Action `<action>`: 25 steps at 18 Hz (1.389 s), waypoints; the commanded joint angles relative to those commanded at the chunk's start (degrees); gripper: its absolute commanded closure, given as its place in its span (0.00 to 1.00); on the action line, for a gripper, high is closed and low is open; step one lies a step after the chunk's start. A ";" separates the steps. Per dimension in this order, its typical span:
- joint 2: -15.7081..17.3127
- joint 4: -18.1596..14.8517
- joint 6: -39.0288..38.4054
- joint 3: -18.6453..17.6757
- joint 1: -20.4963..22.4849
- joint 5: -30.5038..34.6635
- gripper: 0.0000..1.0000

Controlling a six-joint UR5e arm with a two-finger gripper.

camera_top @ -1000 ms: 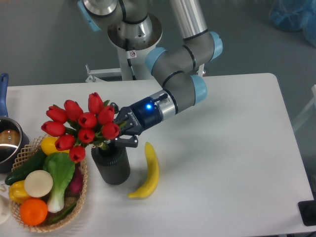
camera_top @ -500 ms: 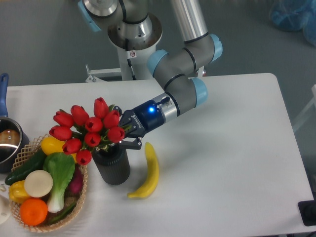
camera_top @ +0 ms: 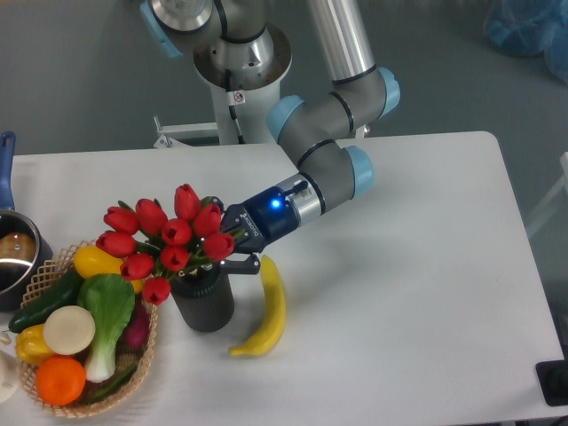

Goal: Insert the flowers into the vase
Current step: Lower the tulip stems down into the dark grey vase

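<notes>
The flowers [camera_top: 169, 238], a bunch of red tulip buds with green stems, hang tilted to the left over the mouth of the vase [camera_top: 205, 303], a dark ribbed cylinder standing on the white table. The stems reach down to the vase's mouth; how far they go in is hidden by the buds. My gripper [camera_top: 232, 248] comes in from the right, just above the vase's rim, and is shut on the flower stems.
A woven basket [camera_top: 138, 368] of vegetables and fruit stands right against the vase's left side. A yellow banana [camera_top: 268, 308] lies just right of the vase. A dark pot [camera_top: 16, 257] sits at the left edge.
My gripper has carried the flowers to the right and downward, so the bunch now sits lower over the vase's mouth. The vase, banana and basket have not moved.
</notes>
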 joint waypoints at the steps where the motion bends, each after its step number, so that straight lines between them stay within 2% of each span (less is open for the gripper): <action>1: 0.00 0.00 0.00 -0.09 0.00 0.09 0.70; 3: 0.00 -0.09 0.00 -0.09 0.00 0.09 0.68; 5: 0.00 0.00 0.09 -0.09 0.00 0.09 0.62; 16: 0.17 -0.09 0.18 -0.26 0.35 0.62 0.53; 18: 0.26 0.00 0.26 -0.26 0.44 0.62 0.36; 20: 0.35 0.00 0.26 -0.26 0.44 0.70 0.31; 25: 0.53 0.00 0.26 -0.26 0.53 1.05 0.13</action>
